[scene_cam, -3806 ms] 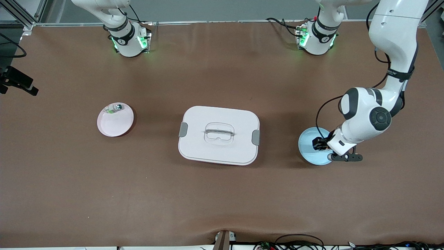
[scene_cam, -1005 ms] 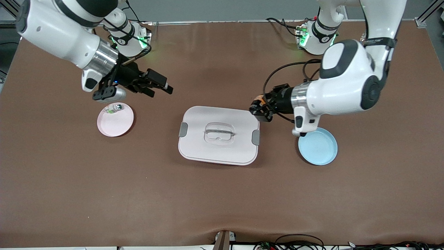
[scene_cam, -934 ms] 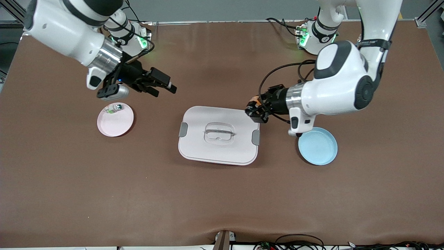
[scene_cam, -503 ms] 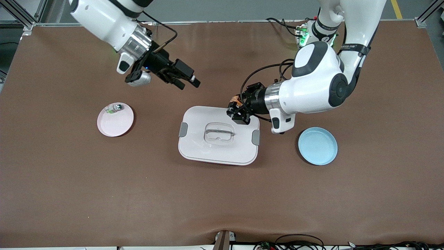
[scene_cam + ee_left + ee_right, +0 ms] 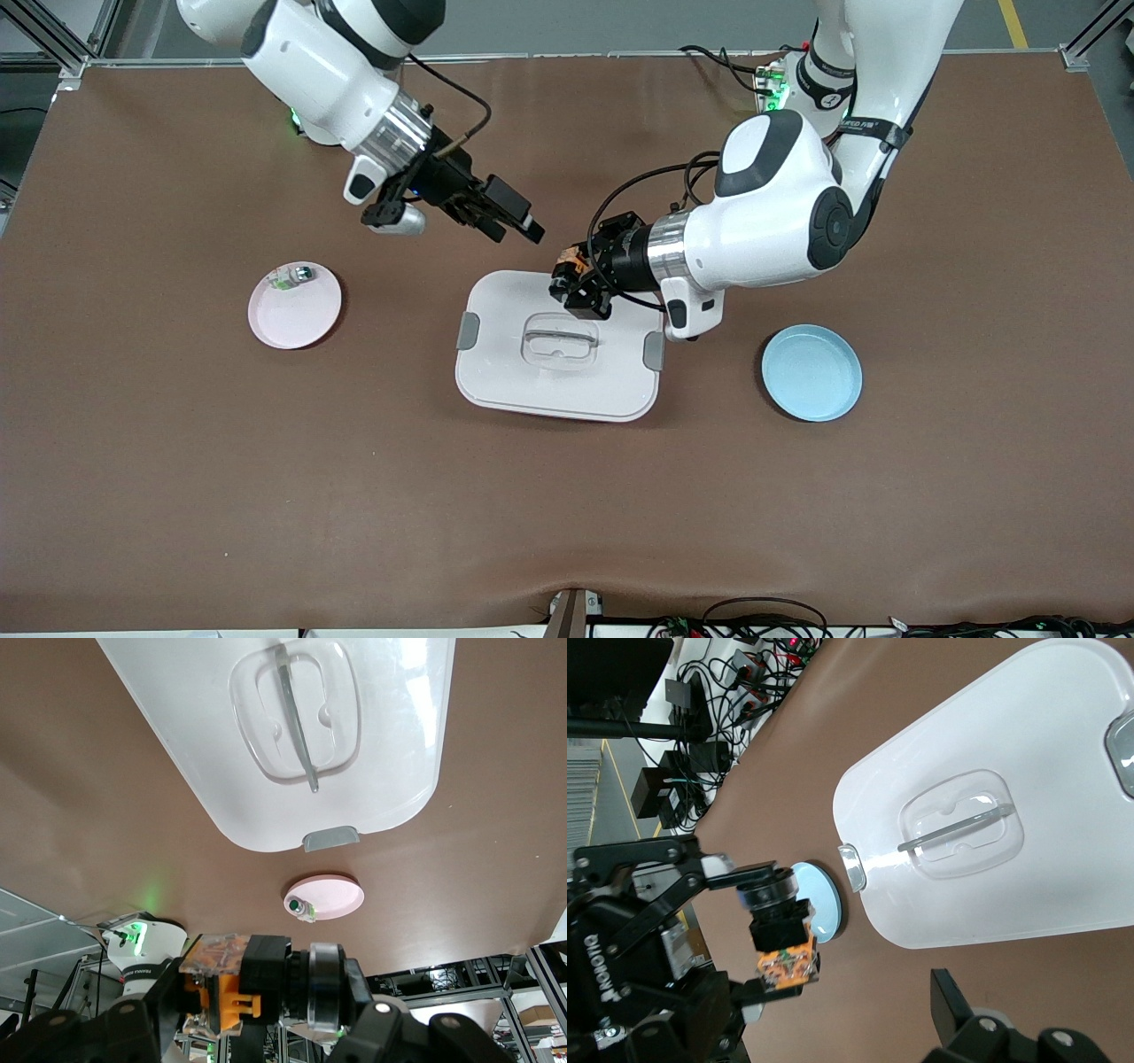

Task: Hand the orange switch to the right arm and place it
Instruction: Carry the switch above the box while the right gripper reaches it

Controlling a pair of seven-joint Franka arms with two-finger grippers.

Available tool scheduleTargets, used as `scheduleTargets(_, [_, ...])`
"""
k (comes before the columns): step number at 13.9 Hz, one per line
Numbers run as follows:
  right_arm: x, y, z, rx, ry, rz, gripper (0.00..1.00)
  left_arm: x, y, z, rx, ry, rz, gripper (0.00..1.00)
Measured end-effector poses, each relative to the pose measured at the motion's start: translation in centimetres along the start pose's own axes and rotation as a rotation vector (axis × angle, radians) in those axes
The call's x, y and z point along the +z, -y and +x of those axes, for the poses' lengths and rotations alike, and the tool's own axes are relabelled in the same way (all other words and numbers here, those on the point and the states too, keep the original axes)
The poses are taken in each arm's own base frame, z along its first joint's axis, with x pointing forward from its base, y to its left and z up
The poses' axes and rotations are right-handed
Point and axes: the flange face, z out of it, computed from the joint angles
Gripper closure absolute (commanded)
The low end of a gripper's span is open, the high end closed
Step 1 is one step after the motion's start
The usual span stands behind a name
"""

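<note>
Left gripper (image 5: 574, 285) hangs over about the middle of the white lidded box's edge that lies toward the robots' bases; fingers clamped on the orange switch (image 5: 567, 266), held in the air, not on any plate.

Right gripper (image 5: 514, 223) hovers over bare table just beside that same box edge, toward the right arm's end; jaws spread wide, nothing in them.

Key relation: the two grippers face each other across a small gap, the switch between them and nearer the left; judged, the right needs only a short advance to close on the free end.

Switch's long axis: in the right wrist view the orange switch (image 5: 782, 939) stands crosswise to the left fingers, its black barrel above and its orange block below; front view shows only an orange speck.

Left wrist view shows the pink plate (image 5: 323, 896) with a small green-and-silver component (image 5: 299, 904); right wrist view shows the blue plate (image 5: 821, 899), bare.
</note>
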Motion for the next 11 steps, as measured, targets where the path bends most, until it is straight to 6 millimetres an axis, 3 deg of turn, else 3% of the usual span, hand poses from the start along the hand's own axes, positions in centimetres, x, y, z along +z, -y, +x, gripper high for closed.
scheduleTargets(5, [1.7, 1.8, 1.0, 0.001, -0.006, 0.012, 0.00, -0.5, 0.0, -0.9, 0.013, 0.008, -0.009, 1.00])
scheduleTargets(11, [2.8, 2.4, 1.0, -0.003, -0.002, 0.012, 0.00, 0.2, 0.5, -2.7, 0.037, 0.023, 0.006, 1.00])
